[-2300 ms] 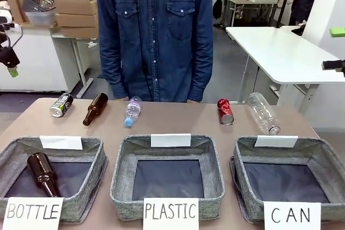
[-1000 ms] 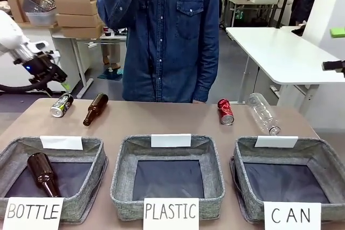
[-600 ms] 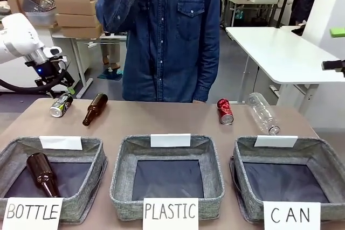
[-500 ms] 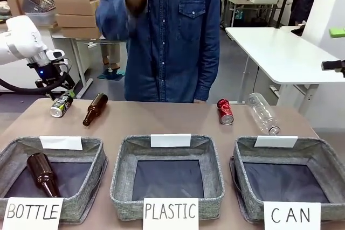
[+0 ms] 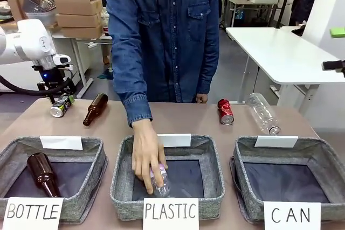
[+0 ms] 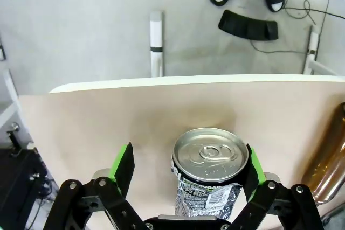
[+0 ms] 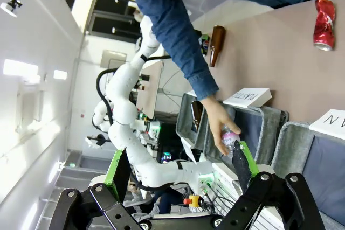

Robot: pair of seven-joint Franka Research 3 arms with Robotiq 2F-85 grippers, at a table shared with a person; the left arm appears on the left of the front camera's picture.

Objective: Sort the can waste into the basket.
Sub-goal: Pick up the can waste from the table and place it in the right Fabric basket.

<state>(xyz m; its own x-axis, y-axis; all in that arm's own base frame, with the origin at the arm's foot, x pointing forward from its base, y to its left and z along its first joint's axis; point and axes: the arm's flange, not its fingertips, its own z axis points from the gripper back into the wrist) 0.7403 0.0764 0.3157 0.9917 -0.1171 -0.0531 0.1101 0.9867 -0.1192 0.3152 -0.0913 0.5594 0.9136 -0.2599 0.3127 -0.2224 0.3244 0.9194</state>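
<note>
The dark can [image 5: 59, 106] with yellow-green marks lies at the table's far left. My left gripper [image 5: 56, 96] hangs just over it. In the left wrist view this can [image 6: 211, 172] lies between my open green pads, close to the right one, and the left gripper [image 6: 188, 165] is open around it. The red can [image 5: 225, 111] lies dented at the far right-centre, also visible as the red can [image 7: 324, 16]. The grey CAN basket [image 5: 240, 157] stands at the front right with nothing in it. My right gripper [image 7: 180, 169] is open in the air with nothing between its fingers.
A person's hand [image 5: 144, 157] holds a clear plastic bottle [image 5: 160, 182] inside the PLASTIC basket [image 5: 119, 176]. A brown bottle [image 5: 95, 109] lies beside the dark can and another brown bottle [image 5: 43, 173] rests in the BOTTLE basket [image 5: 97, 157]. A clear bottle [image 5: 263, 113] lies beyond the CAN basket.
My left gripper has come in from the left and lowered over the dark can. The person has brought a plastic bottle down into the PLASTIC basket.
</note>
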